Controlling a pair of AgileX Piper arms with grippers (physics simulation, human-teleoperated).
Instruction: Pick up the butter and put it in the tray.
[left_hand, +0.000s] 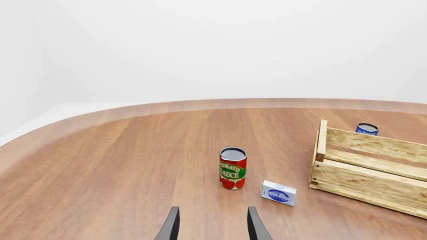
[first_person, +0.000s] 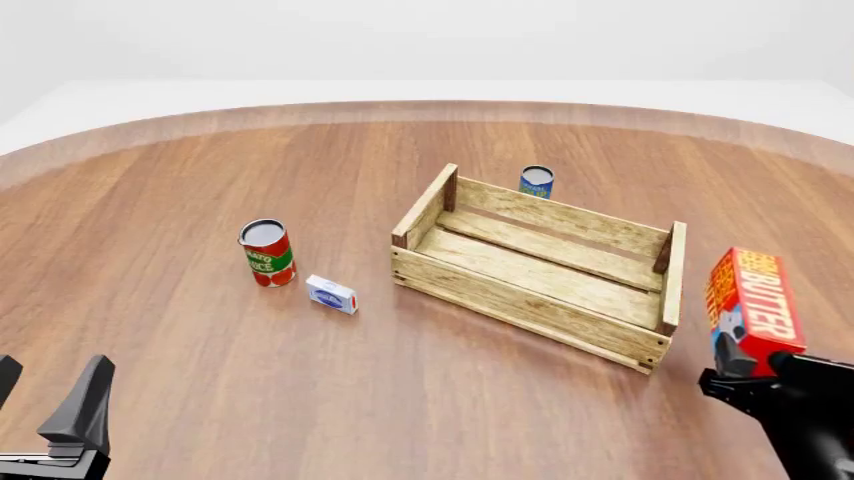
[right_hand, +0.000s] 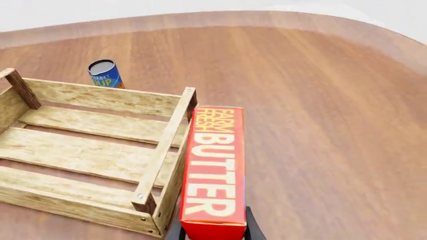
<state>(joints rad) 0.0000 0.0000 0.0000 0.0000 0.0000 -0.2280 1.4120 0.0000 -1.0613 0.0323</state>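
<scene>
Butter (first_person: 754, 308): pinched upright at its lower end in right tool (first_person: 742, 372), just outside tray (first_person: 534, 300) short wall; tray lies at ten o'clock; left tool (first_person: 47, 400) spread, idle.

The butter (first_person: 751, 305), a red carton with white "BUTTER" lettering, stands on end, lifted just beside the tray's right end wall. The tray (first_person: 514, 296), a light slatted crate with darker corner posts, sits angled mid-table.
</scene>
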